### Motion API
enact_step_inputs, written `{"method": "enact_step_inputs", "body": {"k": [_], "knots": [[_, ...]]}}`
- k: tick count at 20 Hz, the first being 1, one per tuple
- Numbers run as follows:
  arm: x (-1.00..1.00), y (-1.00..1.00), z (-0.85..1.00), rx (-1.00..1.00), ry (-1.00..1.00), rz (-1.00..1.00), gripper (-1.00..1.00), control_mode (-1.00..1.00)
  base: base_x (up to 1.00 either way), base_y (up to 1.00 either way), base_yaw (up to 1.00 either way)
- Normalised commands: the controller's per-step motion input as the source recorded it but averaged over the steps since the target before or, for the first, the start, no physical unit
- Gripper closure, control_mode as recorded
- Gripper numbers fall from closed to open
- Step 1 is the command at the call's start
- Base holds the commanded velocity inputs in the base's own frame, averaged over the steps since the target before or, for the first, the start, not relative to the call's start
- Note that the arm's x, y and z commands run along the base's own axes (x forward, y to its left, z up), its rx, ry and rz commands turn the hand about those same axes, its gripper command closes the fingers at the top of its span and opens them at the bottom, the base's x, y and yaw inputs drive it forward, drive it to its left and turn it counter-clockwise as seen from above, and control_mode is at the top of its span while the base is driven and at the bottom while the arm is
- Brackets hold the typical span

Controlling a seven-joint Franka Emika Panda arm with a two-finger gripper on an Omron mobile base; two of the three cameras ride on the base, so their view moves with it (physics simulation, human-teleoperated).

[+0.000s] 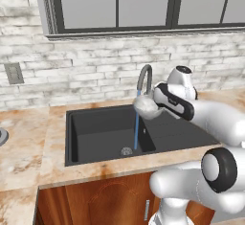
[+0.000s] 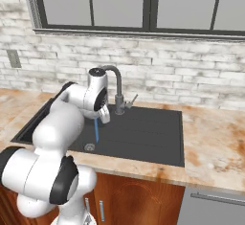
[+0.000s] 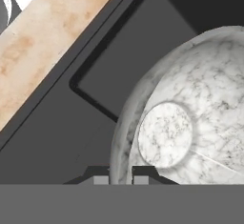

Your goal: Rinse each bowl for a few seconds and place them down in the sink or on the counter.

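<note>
Hand view — end effector (image 3: 120, 178) clamped on bowl (image 3: 190, 118) rim | over sink (image 3: 57, 137)

The arm reaches forward, elbow bent, its claw (image 3: 120, 178) clamped tight, wrist level.

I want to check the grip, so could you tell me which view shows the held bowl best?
The hand view: the bowl looms close, its rim pinched by the gripper. The left base view shows it small under the tap, in the water stream. In the right base view the arm hides it.
</note>
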Motion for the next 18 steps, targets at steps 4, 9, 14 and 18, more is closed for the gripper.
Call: {"method": "enact_step_inputs", "body": {"k": [4, 9, 14, 18], "knots": [[0.32, 0.03, -0.10, 0.01, 0.02, 0.02, 1.00, -1.00, 0.00, 0.00, 0.00], [0.32, 0.03, -0.10, 0.01, 0.02, 0.02, 1.00, -1.00, 0.00, 0.00, 0.00], [0.23, -0.01, -0.07, 0.01, 0.02, 0.02, 1.00, -1.00, 0.00, 0.00, 0.00], [-0.12, -0.20, 0.04, 0.00, -0.03, 0.02, 1.00, -1.00, 0.00, 0.00, 0.00]]}}
